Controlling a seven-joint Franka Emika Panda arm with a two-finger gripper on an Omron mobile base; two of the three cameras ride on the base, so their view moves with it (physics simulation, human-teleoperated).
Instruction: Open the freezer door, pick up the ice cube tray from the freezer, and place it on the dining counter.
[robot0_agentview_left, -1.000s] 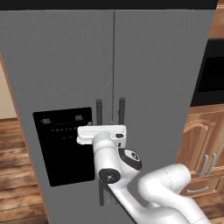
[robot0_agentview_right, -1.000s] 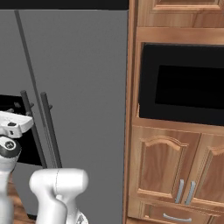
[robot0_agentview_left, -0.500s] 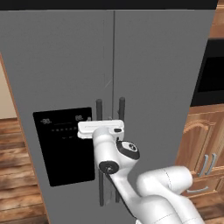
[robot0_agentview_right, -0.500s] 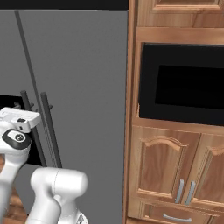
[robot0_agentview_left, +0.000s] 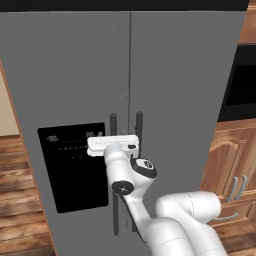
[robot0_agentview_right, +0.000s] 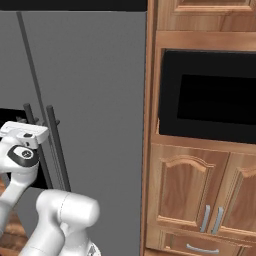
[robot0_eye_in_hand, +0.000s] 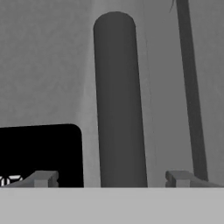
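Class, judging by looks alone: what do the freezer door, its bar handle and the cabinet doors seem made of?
Freezer door: probably brushed metal; flat matte grey.
Bar handle: dark, dull, rounded; metal or plastic, can't tell.
Cabinet doors: wood; warm brown, raised panels.

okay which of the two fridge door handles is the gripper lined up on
The left handle, on the freezer door with the black dispenser panel. The open gripper straddles it; the other handle stands right of the seam.

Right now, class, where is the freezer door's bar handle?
In the hand view, the handle stands upright between the open gripper fingertips, right of the black dispenser panel.
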